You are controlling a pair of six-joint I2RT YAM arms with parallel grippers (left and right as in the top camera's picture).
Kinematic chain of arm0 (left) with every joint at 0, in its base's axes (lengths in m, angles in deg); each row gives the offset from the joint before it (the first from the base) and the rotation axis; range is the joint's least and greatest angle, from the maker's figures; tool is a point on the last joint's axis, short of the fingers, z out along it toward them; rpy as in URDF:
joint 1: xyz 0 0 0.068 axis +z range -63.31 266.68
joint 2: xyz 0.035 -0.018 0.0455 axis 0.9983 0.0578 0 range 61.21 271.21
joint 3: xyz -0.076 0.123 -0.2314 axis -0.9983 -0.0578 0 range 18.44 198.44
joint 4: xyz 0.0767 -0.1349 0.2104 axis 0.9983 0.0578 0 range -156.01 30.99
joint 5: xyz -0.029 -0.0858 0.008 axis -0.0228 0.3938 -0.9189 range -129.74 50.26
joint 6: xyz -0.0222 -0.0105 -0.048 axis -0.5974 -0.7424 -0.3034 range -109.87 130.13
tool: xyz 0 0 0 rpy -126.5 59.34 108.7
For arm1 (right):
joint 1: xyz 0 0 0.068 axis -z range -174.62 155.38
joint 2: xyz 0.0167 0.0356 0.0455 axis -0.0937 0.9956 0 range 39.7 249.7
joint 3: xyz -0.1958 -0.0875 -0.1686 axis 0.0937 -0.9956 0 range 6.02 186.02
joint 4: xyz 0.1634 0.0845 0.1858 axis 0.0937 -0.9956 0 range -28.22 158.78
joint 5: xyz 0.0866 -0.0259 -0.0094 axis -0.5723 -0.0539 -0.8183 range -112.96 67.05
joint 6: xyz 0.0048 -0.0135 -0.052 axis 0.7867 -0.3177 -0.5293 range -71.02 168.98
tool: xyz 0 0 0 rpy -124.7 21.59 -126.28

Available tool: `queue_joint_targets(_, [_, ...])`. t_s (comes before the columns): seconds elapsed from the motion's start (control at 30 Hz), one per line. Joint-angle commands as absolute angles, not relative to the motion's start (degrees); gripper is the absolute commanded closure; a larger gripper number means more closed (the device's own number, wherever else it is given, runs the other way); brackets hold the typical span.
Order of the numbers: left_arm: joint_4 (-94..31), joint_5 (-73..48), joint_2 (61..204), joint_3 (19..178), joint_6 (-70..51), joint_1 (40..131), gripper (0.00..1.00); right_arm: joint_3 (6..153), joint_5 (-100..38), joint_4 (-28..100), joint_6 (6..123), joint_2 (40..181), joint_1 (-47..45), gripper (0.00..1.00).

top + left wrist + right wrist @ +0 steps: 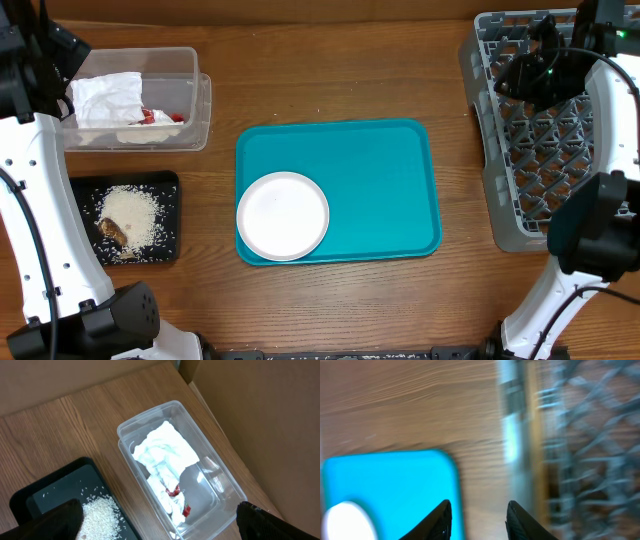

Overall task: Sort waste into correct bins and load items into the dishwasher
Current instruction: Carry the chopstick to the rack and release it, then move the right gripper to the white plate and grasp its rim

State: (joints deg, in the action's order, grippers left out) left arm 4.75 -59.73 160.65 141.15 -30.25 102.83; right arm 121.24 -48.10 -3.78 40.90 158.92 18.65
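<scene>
Clearly the waste half looks finished. The crumpled napkin and the red wrapper lie inside the clear tub at the far left of the desk. The rice and the brown food scrap sit on the black tray just in front of it. No loose waste shows elsewhere on the wood.

The loading looks less far along. The white plate lies flat on the near-left part of the teal tray, not yet racked. The dish rack stands at the right edge, and its visible grid appears bare. The right arm covers part of it, so I cannot tell whether the bowls, the cup or the chopsticks are inside; none of them shows in any view. By my reading, the plate is the one clear job left.

The left claw hovers above the tub with its fingers spread wide, holding and touching nothing. The right claw is over the left side of the rack. Its view is blurred, but the two fingertips stand moderately apart with only wood between them, so it is parted and empty.
</scene>
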Motion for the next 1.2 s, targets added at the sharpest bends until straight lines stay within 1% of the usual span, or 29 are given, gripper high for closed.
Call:
queue_joint_targets(0.0, [4.71, -60.71, 160.91, 141.26, -30.60, 102.78, 0.00, 123.51, -59.93, -6.75, 41.75, 152.67, 15.20, 0.62])
queue_joint_targets(0.07, [4.71, -60.71, 160.91, 141.26, -30.60, 102.78, 0.00, 123.47, -60.04, -9.22, 41.73, 152.52, 12.56, 0.60])
queue_joint_targets(0.1, [4.71, -60.71, 160.91, 141.26, -30.60, 102.78, 0.00, 123.25, -59.49, -10.36, 41.75, 152.67, 10.79, 0.57])
queue_joint_targets(0.13, [4.71, -60.71, 160.91, 141.26, -30.60, 102.78, 0.00, 122.85, -59.01, -10.99, 41.78, 152.85, 9.19, 0.50])
queue_joint_targets(0.17, [4.71, -60.71, 160.91, 141.26, -30.60, 102.78, 0.00, 122.13, -59.01, -11.30, 41.78, 152.98, 7.53, 0.41])
queue_joint_targets(0.2, [4.71, -60.71, 160.91, 141.26, -30.60, 102.78, 0.00, 121.06, -58.99, -11.34, 42.28, 153.09, 5.50, 0.29])
queue_joint_targets(0.23, [4.71, -60.71, 160.91, 141.26, -30.60, 102.78, 0.00, 120.08, -58.55, -11.25, 43.35, 153.26, 3.60, 0.20])
queue_joint_targets(0.27, [4.71, -60.71, 160.91, 141.26, -30.60, 102.78, 0.00, 119.07, -57.87, -11.03, 44.77, 153.52, 1.76, 0.08])
queue_joint_targets(0.3, [4.71, -60.71, 160.91, 141.26, -30.60, 102.78, 0.00, 117.76, -56.67, -10.60, 46.39, 153.83, -0.54, 0.00])
queue_joint_targets(0.4, [4.71, -60.71, 160.91, 141.26, -30.60, 102.78, 0.00, 113.50, -50.90, -8.02, 51.52, 154.73, -6.39, 0.00])
queue_joint_targets(0.53, [4.71, -60.71, 160.91, 141.26, -30.60, 102.78, 0.00, 105.83, -40.80, -1.46, 61.19, 155.03, -14.52, 0.00])
queue_joint_targets(0.63, [4.71, -60.71, 160.91, 141.26, -30.60, 102.78, 0.00, 101.37, -36.36, 2.26, 62.58, 155.03, -19.99, 0.00])
queue_joint_targets(0.73, [4.71, -60.71, 160.91, 141.26, -30.60, 102.78, 0.00, 98.88, -35.91, 5.40, 63.28, 155.03, -24.47, 0.00])
queue_joint_targets(0.77, [4.71, -60.71, 160.91, 141.26, -30.60, 102.78, 0.00, 98.31, -35.05, 6.43, 64.62, 155.03, -25.82, 0.02])
queue_joint_targets(0.83, [4.71, -60.71, 160.91, 141.26, -30.60, 102.78, 0.00, 97.41, -31.99, 8.31, 68.33, 155.03, -28.49, 0.07])
queue_joint_targets(0.9, [4.71, -60.71, 160.91, 141.26, -30.60, 102.78, 0.00, 96.67, -29.20, 9.49, 70.85, 155.03, -30.52, 0.34])
queue_joint_targets(0.93, [4.71, -60.71, 160.91, 141.26, -30.60, 102.78, 0.00, 96.14, -27.64, 10.15, 73.16, 155.03, -31.53, 0.44])
queue_joint_targets(0.97, [4.71, -60.71, 160.91, 141.26, -30.60, 102.78, 0.00, 95.84, -26.64, 10.52, 75.20, 155.03, -32.32, 0.47])
queue_joint_targets(1.17, [4.71, -60.71, 160.91, 141.26, -30.60, 102.78, 0.00, 94.05, -21.59, 12.18, 82.43, 156.08, -35.14, 0.47])
